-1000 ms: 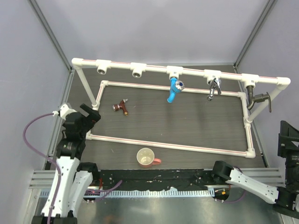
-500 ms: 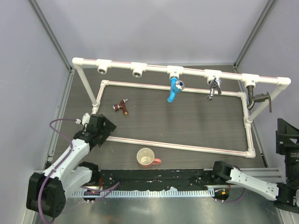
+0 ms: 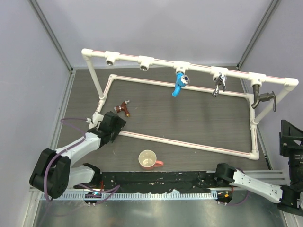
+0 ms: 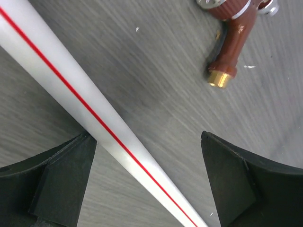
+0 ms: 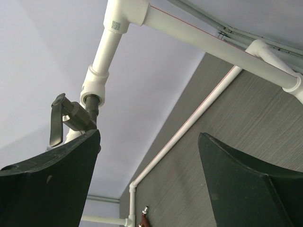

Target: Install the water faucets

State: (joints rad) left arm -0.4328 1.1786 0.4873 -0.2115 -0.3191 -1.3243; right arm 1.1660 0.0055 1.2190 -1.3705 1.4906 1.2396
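Left tool (image 4: 147,161) | wide, astride white frame pipe (image 4: 57,80) | copper faucet (image 4: 235,35) near pipe, lying on tabletop (image 4: 156,71) | right tool (image 5: 149,175) wide.

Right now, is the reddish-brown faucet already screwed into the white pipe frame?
No, the reddish-brown faucet lies loose on the dark table, apart from the white pipe frame.

The small dark print on the white pipe elbow (image 5: 127,14) is illegible.
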